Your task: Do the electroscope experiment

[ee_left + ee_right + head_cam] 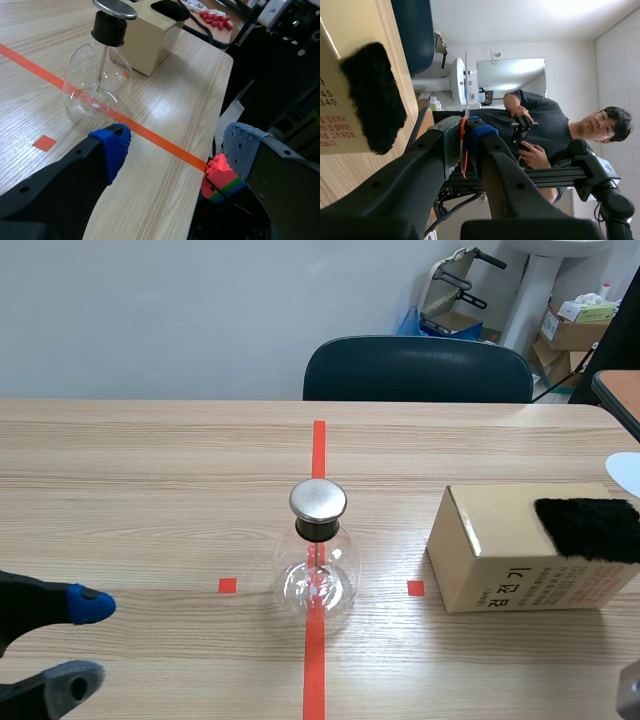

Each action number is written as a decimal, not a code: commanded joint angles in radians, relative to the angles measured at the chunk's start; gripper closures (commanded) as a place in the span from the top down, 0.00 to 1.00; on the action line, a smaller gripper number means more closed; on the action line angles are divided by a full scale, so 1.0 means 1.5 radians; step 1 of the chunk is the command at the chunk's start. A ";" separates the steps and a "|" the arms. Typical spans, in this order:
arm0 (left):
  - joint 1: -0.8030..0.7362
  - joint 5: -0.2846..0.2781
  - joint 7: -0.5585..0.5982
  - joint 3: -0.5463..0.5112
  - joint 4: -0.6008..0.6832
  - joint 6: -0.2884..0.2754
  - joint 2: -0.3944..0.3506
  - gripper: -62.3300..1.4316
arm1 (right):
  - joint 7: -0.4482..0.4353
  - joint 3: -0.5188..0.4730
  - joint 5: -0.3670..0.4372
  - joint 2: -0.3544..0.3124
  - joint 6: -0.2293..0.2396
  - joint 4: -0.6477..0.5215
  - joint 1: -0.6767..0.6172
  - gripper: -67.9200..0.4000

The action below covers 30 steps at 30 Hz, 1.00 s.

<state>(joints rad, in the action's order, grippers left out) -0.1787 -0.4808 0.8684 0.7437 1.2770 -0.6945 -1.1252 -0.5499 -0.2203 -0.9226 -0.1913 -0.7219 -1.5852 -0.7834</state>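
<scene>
The electroscope, a clear glass flask (317, 565) with a black neck and a round metal cap (318, 499), stands on the red tape line at mid-table. To its right lies a cardboard box (520, 550) with a black furry cloth (590, 528) on top. My left gripper (85, 645) hovers open at the near left, empty. From the left wrist, the flask (97, 85) is ahead of the open left gripper (175, 150), and the box (147, 42) is beyond it. My right gripper (465, 145) is shut on a thin round object, orange-red between the pads, beside the cloth (372, 100).
A dark chair (418, 370) stands at the table's far side. The table edge (220, 100) runs close by my left gripper, with a red and green block (222, 182) below it. A person (545, 125) holding a controller is behind my right gripper. A pale round object (625, 475) is held in my right gripper.
</scene>
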 commanded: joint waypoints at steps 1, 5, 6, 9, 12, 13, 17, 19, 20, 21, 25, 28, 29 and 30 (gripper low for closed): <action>-0.011 -0.006 0.024 -0.002 0.009 -0.001 -0.012 0.68 | -0.001 0.002 0.009 -0.008 -0.041 0.008 0.026 0.03; -0.037 0.005 0.061 -0.002 0.010 -0.001 -0.025 0.68 | -0.014 -0.003 0.005 0.002 -0.041 0.056 0.072 0.03; -0.041 0.010 0.067 -0.002 0.010 -0.001 -0.025 0.68 | -0.017 -0.003 0.003 0.005 -0.041 0.067 0.082 0.03; -0.059 0.020 0.085 -0.002 0.010 0.006 -0.028 0.68 | -0.017 -0.003 -0.019 0.011 -0.041 0.102 0.110 0.03; -0.074 0.033 0.121 -0.002 0.010 0.011 -0.036 0.68 | -0.017 -0.003 -0.039 0.013 -0.041 0.138 0.132 0.03; -0.079 0.037 0.134 -0.002 0.010 0.012 -0.039 0.68 | -0.017 -0.003 -0.045 0.014 -0.041 0.149 0.138 0.03; -0.082 0.039 0.163 -0.002 0.011 0.029 -0.046 0.68 | -0.013 -0.003 -0.063 0.013 -0.041 0.190 0.162 0.03; -0.082 0.040 0.167 -0.002 0.014 0.055 -0.047 0.68 | -0.006 -0.003 -0.071 0.013 -0.041 0.205 0.166 0.03; -0.082 0.042 0.167 -0.002 0.015 0.070 -0.047 0.68 | -0.004 -0.003 -0.076 0.013 -0.041 0.213 0.168 0.03; -0.082 0.045 0.167 -0.002 0.016 0.081 -0.046 0.68 | -0.001 -0.003 -0.082 0.013 -0.041 0.220 0.169 0.03; -0.082 0.055 0.171 -0.002 0.018 0.109 -0.046 0.68 | -0.002 -0.003 -0.088 0.013 -0.041 0.243 0.170 0.03; -0.082 0.055 0.172 -0.002 0.018 0.123 -0.047 0.68 | -0.002 -0.003 -0.093 0.013 -0.041 0.253 0.170 0.03; -0.082 0.057 0.172 -0.002 0.018 0.125 -0.047 0.68 | -0.002 -0.003 -0.095 0.013 -0.041 0.258 0.170 0.03; -0.082 0.059 0.172 -0.002 0.018 0.125 -0.047 0.68 | -0.002 -0.003 -0.098 0.013 -0.041 0.263 0.172 0.03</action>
<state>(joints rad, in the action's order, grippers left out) -0.3046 -0.3927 1.1088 0.7429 1.2854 -0.5037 -1.1885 -0.5522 -0.2207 -1.0691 -0.1608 -0.7261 -1.1915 -0.5297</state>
